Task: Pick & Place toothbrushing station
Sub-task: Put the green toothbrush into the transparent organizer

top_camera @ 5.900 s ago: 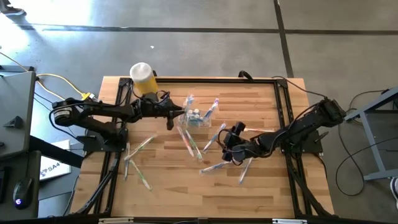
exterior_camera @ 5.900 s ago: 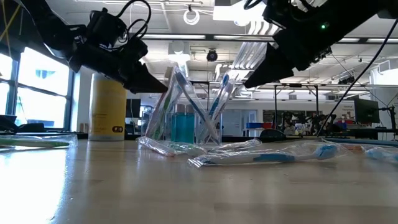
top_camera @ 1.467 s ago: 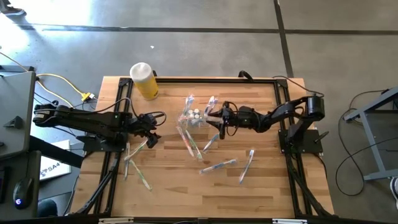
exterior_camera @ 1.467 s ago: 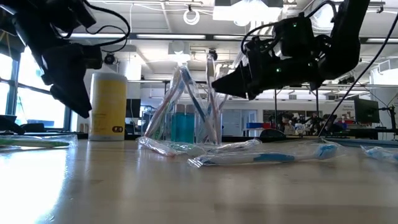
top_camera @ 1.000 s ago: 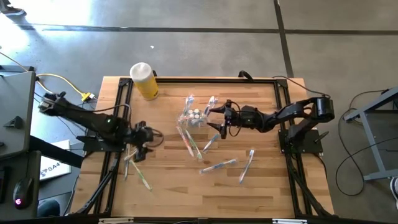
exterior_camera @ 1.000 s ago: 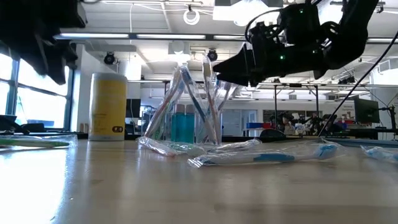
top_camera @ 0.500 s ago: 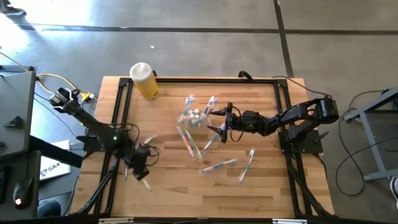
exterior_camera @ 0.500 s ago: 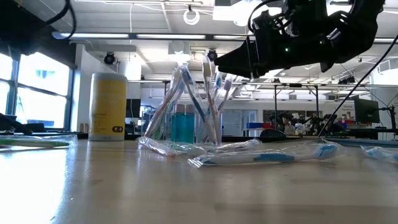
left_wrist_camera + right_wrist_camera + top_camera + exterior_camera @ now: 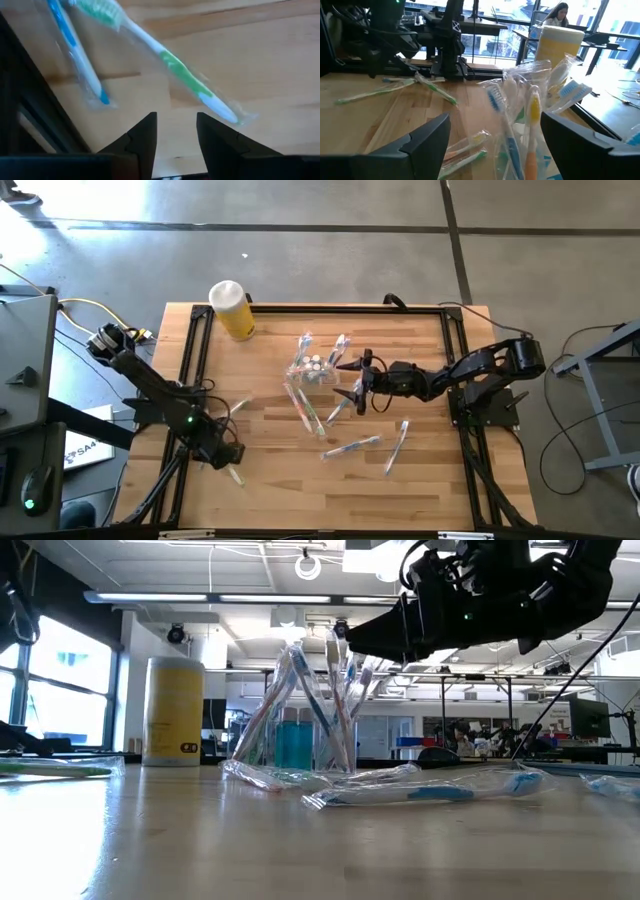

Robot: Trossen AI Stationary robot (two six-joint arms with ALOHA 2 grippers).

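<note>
High view: the wooden bench [image 9: 300,480] carries the whole set-out. The left arm reaches down to the bench's near-left part; its gripper [image 9: 228,452] sits low over two wrapped toothbrushes, one green [image 9: 172,67] and one blue [image 9: 75,50], which lie side by side just ahead of the jaws in the left wrist view. Those jaws are parted and grip nothing. The right arm extends from the bench's right edge toward the centre; its gripper [image 9: 356,383] hangs just beside the clear holder cup [image 9: 313,370], jaws spread wide and empty, with the cup between their lines in the right wrist view. A yellow cylinder [image 9: 231,308] with white cap stands at the far-left corner, well apart from the cup. The cup stands upright near the bench centre, with several wrapped brushes [image 9: 300,700] leaning in it. Loose wrapped brushes [image 9: 352,447] lie on the bench nearer the front, right of centre, and another [image 9: 306,410] lies close beside the cup.
</note>
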